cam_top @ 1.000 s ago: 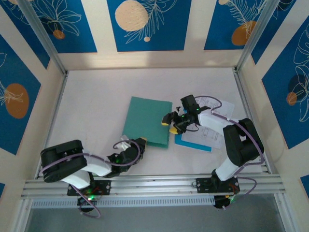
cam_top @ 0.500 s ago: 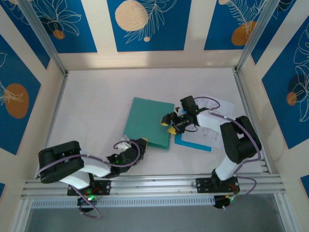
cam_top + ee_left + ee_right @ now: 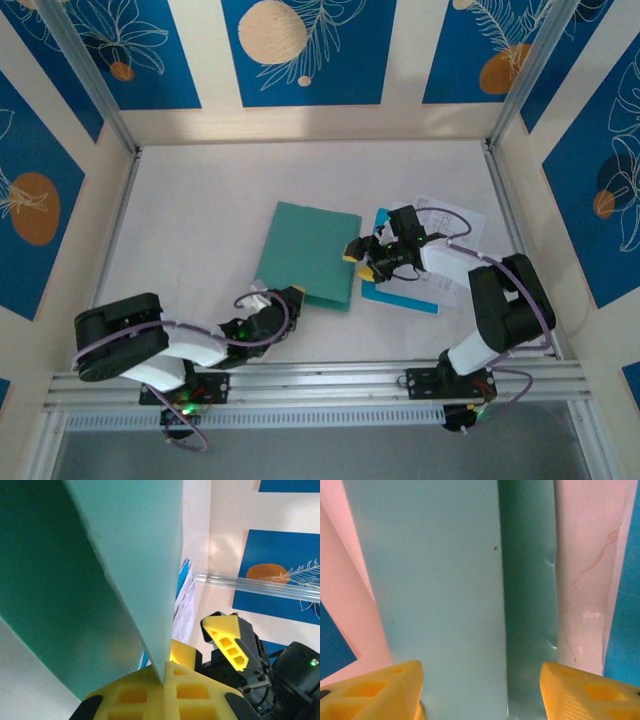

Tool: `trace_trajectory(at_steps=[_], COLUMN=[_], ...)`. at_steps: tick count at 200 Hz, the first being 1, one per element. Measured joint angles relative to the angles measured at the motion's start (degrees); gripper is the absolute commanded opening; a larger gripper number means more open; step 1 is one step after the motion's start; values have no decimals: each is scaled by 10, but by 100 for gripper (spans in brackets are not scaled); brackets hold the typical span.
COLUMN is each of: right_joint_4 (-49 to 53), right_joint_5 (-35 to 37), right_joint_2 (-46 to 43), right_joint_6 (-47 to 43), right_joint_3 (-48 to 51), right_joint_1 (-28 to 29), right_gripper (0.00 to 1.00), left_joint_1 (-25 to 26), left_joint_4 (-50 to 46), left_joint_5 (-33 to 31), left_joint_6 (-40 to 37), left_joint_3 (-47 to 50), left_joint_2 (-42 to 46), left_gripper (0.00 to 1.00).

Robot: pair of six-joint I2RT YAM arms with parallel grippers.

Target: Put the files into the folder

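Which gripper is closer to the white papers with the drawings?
Right. The right gripper is open just off the left edge of the files, its arm reaching over them. The left gripper is farther off, shut on the near corner of the folder.

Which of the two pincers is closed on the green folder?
The left pincer, shut on the near edge of the teal folder; the right pincer stands open at its right edge.
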State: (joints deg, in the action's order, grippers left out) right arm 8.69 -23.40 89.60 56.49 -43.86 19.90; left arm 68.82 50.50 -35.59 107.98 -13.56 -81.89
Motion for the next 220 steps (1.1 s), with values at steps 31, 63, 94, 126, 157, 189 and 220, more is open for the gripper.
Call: trace_trajectory(at_steps=[31,63,94,126,157,189,220], right_joint_4=[-12,-28,-51,-53,-18,41,115], right_joint_5=[-8,-14,-20,-21,-13,16,39], right_joint_2=[27,53,77,83,68,49,45], right_joint_6=[8,11,23,35,36,30,30], right_joint_3=[-7,-34,-37,-39,-66,-117,-173], right_joint_1=[2,11,15,14,23,43,57], right_gripper=[58,52,34,0,0,0,0], left_joint_1=[0,0,0,0,0,-6,-10], left_joint_4=[-2,-7,-13,-31,-84,-288,-557], left_joint_5=[2,4,6,7,27,64,59], left_joint_6=[-1,-1,-2,-1,-9,-90,-285], left_joint_3=[0,0,0,0,-1,-56,-240], left_joint_2=[-1,6,9,12,45,144,208], left_gripper=[0,0,0,0,37,62,73])
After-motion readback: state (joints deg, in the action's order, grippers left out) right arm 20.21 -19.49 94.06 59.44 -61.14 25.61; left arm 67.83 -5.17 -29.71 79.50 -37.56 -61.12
